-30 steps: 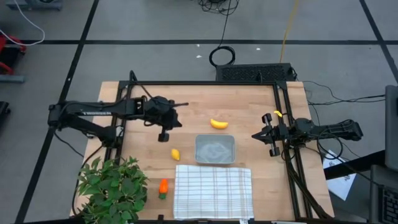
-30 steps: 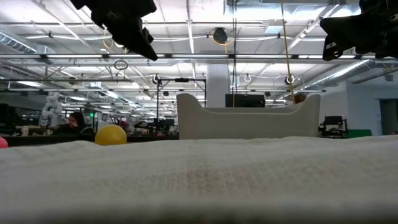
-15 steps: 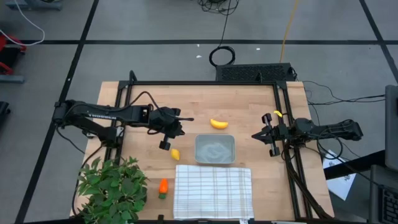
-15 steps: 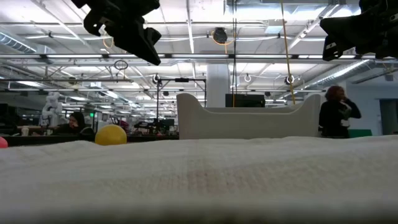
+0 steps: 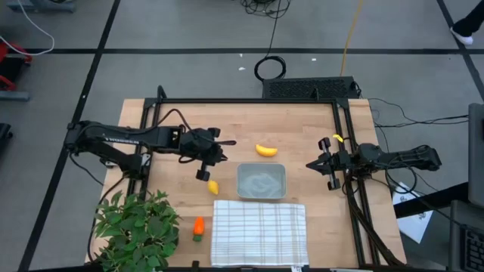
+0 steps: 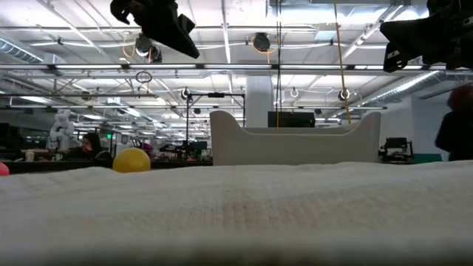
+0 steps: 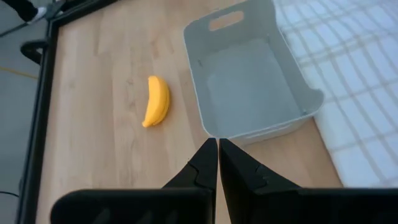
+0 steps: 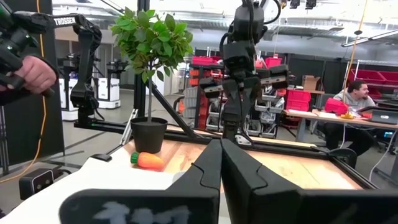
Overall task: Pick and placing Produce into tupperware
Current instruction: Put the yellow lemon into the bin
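My left gripper (image 5: 214,157) is shut and hangs above the wood, left of the grey tupperware (image 5: 262,181) and above and beyond the yellow lemon (image 5: 213,187). Its wrist view shows the shut fingers (image 7: 217,163) short of the tupperware (image 7: 252,87), with the banana (image 7: 157,101) lying flat beside it. The banana (image 5: 265,149) rests on the wood beyond the tupperware. The carrot (image 5: 198,227) lies near the near edge. My right gripper (image 5: 312,164) is shut and waits right of the tupperware. In the low view the lemon (image 6: 133,159) sits left of the tupperware (image 6: 295,144).
A white checked cloth (image 5: 259,230) lies just nearer than the tupperware. A leafy potted plant (image 5: 136,227) stands at the near left corner, beside the carrot. A dark metal frame (image 5: 344,136) runs along the table's far and right sides. People are in the room behind.
My left gripper has moved toward the table's near edge and a little to the right, closer to the lemon and the tupperware, staying shut. The produce and the tupperware have not moved. A person has walked past in the room behind.
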### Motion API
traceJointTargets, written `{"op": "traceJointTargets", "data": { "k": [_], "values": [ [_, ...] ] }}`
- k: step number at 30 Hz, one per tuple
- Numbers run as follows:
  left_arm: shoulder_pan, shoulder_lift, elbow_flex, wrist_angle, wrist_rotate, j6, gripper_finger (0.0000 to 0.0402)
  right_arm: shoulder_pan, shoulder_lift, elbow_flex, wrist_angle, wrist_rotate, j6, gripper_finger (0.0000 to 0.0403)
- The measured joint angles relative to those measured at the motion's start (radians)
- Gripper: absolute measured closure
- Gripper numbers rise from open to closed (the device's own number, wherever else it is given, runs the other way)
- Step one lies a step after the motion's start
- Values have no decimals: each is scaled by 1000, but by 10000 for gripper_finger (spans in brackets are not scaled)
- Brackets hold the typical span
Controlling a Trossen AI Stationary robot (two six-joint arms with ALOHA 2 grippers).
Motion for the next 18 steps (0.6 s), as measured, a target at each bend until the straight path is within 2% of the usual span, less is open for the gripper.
{"op": "traceJointTargets", "data": {
  "k": [6, 9, 13, 18],
  "values": [
    [-23, 7, 0, -72, 9, 155, 380, 0, 0, 0, -1, 0, 6, 403],
    [-39, 25, -1, -90, 56, 209, 380, 0, 0, 0, -4, 0, 6, 403],
    [-63, 40, 2, -99, 127, 247, 380, 0, 0, 0, -6, 0, 6, 403],
    [-84, 60, 2, -122, 139, 199, 380, 0, 2, 0, -7, 0, 6, 403]
  ]
}}
